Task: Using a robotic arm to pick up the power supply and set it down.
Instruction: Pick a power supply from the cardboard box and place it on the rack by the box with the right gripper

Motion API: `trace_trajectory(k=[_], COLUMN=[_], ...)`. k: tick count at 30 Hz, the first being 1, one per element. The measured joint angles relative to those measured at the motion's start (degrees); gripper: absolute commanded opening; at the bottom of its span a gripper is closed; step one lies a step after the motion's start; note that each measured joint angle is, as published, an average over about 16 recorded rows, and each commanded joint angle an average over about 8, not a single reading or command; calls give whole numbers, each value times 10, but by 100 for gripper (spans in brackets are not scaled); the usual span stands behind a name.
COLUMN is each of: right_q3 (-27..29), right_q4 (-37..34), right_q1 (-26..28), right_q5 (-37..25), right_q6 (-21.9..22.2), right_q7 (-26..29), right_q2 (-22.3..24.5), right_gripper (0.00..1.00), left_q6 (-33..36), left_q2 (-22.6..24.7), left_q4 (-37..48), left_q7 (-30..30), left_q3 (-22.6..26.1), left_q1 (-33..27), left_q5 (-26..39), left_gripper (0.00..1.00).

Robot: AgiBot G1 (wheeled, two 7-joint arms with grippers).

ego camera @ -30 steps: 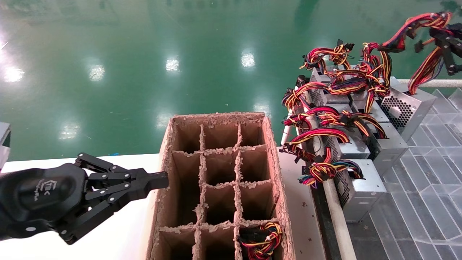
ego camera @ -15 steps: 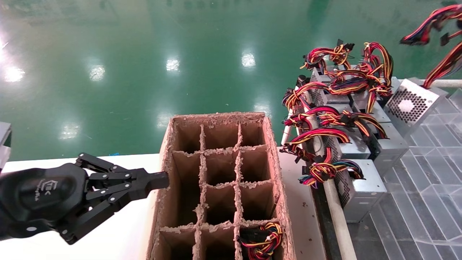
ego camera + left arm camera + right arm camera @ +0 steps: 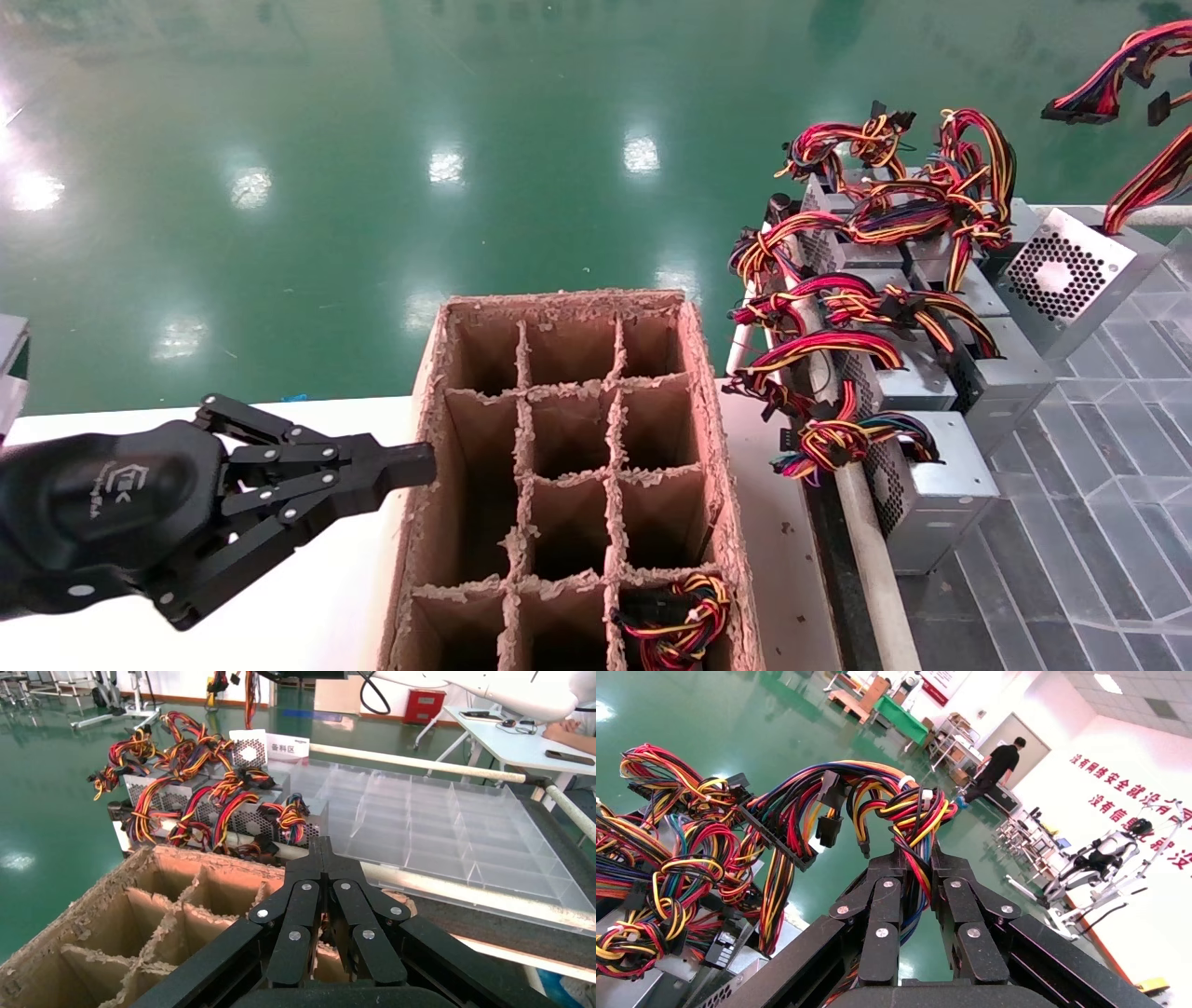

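My right gripper [image 3: 918, 855] is shut on the red, yellow, orange and black wire bundle [image 3: 905, 811] of one power supply [image 3: 1062, 266]. That silver box hangs tilted at the far right end of the row, its perforated vent face toward the head camera. Its wires [image 3: 1141, 177] run up and off the picture's right edge, and the right gripper itself is outside the head view. The same lifted power supply [image 3: 247, 748] shows in the left wrist view. My left gripper [image 3: 424, 464] is shut and holds nothing, parked beside the cardboard box's left wall.
A cardboard box [image 3: 694, 373] with divider cells stands in the middle; its near right cell holds a wire bundle [image 3: 675, 615]. Several more power supplies [image 3: 931, 485] lie in a row to its right, beside a white rail [image 3: 871, 559] and a clear plastic tray [image 3: 1099, 466].
The held power supply has swung so that its vent face turns toward the camera and has shifted slightly right. The right gripper has moved out of the head view's top right corner.
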Motion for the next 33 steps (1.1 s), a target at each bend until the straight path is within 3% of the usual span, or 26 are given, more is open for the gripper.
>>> trace_trajectory(k=[16, 33], right_q3=[-19, -35], right_q4=[26, -23], right_q1=[-11, 43], right_q5=[-10, -12], right_q6=[29, -21], right_q7=[32, 11], right_q2=[6, -57], right_gripper=[0, 0], left_q6=[0, 0], left_q2=[0, 0], left_q4=[0, 0], left_q7=[0, 0], left_q3=[0, 0], left_q1=[0, 0], left_q5=[0, 0], left_gripper=[0, 0])
